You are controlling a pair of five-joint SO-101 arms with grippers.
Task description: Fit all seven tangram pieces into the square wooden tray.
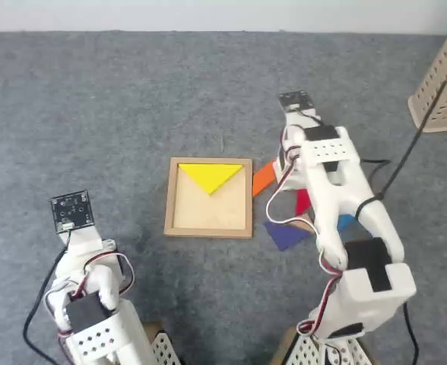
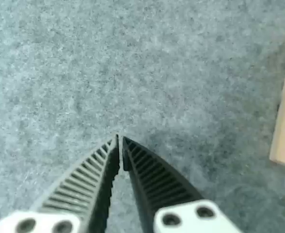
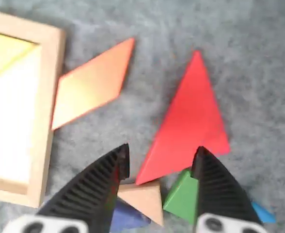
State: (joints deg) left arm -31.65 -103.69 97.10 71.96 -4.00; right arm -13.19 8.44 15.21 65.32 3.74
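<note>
You are viewing the tray [image 1: 208, 232], where a yellow triangle [image 1: 210, 176] is lying against the far rim. The right tool [image 3: 162, 150] is hanging spread above the red triangle [image 3: 188, 126], its fingers [image 3: 91, 187] partly hiding the green piece [image 3: 182, 196] and purple piece [image 3: 125, 217]. The left tool [image 2: 119, 138] is sitting pressed together over the grey bench [image 2: 133, 58].

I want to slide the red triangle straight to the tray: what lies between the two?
The orange parallelogram lies between the red triangle and the wooden tray, close by the tray's rim, as the right wrist view shows.
</note>
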